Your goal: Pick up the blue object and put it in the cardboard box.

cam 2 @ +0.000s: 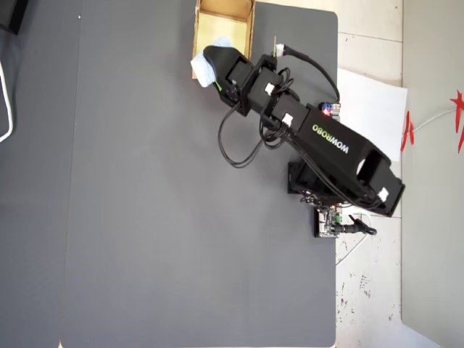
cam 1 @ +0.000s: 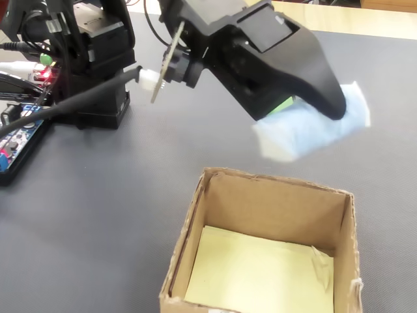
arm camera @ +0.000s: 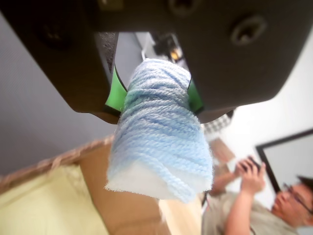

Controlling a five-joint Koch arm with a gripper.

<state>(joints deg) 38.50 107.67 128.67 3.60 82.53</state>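
Fuzzy yarn-wrapped blue object (arm camera: 159,132); corrugated cardboard box (cam 1: 273,202).

Below and just ahead of the black gripper (cam 1: 322,107), the tan corrugated cardboard box (cam 1: 195,215) stands open-topped, its pale yellow floor bare. Its upright walls are the only obstacle; grey mat (cam 1: 117,195) beside it lies open.

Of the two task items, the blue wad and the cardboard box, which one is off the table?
The blue wad: the gripper holds it in the air, while the cardboard box sits on the grey mat.
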